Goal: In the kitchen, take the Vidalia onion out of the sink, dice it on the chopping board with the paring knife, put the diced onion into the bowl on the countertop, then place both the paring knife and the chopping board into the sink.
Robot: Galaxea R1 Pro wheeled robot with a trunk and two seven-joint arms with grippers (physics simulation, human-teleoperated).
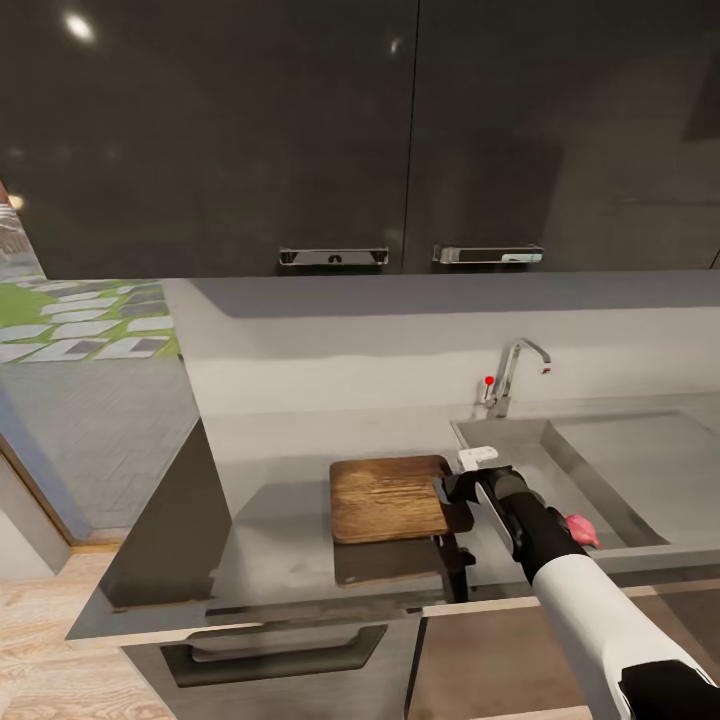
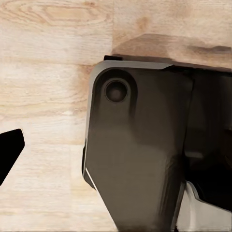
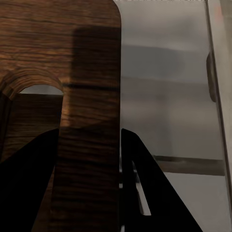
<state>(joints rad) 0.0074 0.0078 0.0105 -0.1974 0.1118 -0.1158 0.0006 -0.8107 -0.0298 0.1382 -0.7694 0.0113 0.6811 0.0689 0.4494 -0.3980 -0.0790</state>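
At centre frame in the head view the chopping board (image 1: pixel 389 497) is hanging lifted over the bench (image 1: pixel 280 470) — its shadow is lying below it. The right claw (image 1: pixel 452 497) is pinching the board's right end; in the right wrist view its dark fingers (image 3: pixel 145 193) are straddling the wood beside the handle slot. The board's long axis is running left to right, claw at the sink-side end. Right of it the sink (image 1: pixel 600 470) is lying open, its near-left rim the edge to clear. The Vidalia onion (image 1: pixel 581 529) is peeking out behind the forearm. The left claw is open.
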